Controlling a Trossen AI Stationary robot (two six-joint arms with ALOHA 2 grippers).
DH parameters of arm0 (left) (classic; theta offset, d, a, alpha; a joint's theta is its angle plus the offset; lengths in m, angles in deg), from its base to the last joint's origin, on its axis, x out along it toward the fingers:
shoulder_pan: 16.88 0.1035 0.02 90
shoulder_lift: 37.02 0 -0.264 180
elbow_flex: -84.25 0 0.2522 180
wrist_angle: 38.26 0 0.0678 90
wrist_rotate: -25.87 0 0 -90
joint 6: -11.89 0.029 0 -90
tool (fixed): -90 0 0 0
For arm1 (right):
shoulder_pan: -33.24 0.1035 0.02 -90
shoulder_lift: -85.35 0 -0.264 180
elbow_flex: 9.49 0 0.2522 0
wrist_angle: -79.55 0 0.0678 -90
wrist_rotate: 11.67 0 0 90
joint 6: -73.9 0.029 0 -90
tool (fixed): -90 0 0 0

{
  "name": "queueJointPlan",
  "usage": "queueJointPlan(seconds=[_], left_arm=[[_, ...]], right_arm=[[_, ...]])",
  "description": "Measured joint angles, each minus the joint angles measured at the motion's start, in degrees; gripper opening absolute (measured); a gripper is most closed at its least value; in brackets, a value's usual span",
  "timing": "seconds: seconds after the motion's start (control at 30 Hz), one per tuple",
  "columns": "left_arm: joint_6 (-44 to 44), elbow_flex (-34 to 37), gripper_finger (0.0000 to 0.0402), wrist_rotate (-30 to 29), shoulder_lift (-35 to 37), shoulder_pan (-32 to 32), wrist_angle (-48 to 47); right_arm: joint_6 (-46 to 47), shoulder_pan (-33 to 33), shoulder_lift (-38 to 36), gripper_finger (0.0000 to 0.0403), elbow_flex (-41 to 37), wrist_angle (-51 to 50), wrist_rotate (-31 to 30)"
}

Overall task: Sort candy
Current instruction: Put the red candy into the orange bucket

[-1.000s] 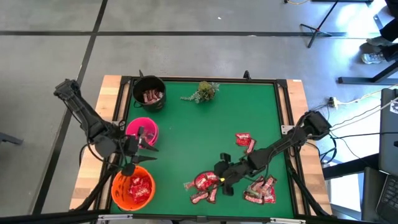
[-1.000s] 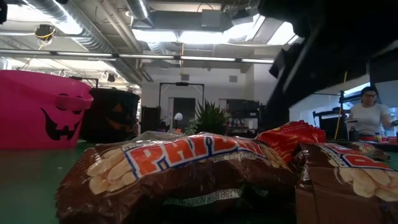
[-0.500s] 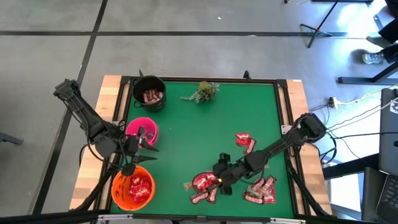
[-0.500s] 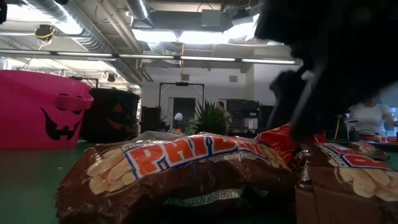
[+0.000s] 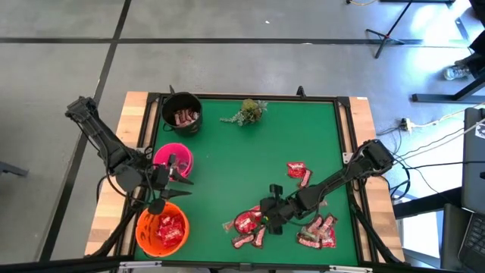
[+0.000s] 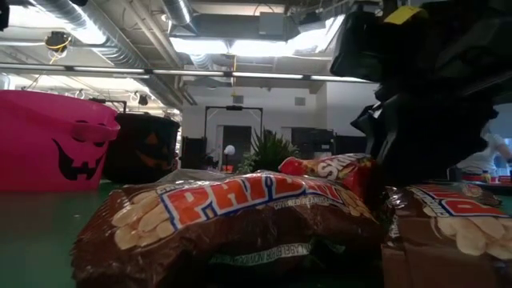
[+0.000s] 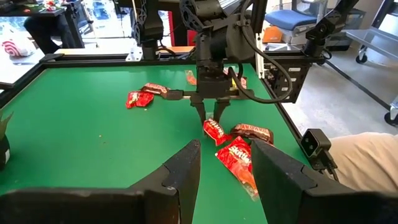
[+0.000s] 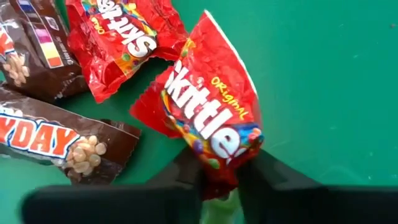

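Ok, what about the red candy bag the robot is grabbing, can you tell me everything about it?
The red Skittles packet is a shiny, crinkly wrapper with white letters, the word "original" and little rainbow sweets printed on it. The right gripper pinches one end between its dark fingers, so the packet tilts up off the green table. It looks sealed and a bit crumpled. A second red Skittles packet lies right beside it, with brown PayDay bars nearby, at the table's near edge.
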Motion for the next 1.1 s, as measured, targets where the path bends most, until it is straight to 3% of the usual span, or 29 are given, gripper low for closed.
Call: queueJointPlan(seconds=[0.1,0.2,0.47,0.87,1.1], left_arm=[[0.0,0.0,0.0132,-0.1,0.0,0.0,0.0],[0.0,0.0,0.0132,-0.4,0.0,0.0,0.0],[0.0,0.0,0.0132,-0.5,0.0,0.0,0.0],[-0.4,0.0,0.0132,-2.0,0.0,0.0,0.0],[-0.4,0.0,0.0132,-1.9,-1.0,0.1,0.0]], right_arm=[[0.0,-0.4,-0.7,0.0027,0.0,0.0,0.0],[-0.2,-0.7,-2.6,0.0013,0.0,0.1,-0.1],[-3.0,-1.0,-8.5,0.0059,0.0,1.2,-6.2],[-10.4,-1.9,-11.6,0.0016,0.0,8.1,-13.2],[-8.7,-6.3,-11.6,0.0068,0.0,7.5,-12.5]])
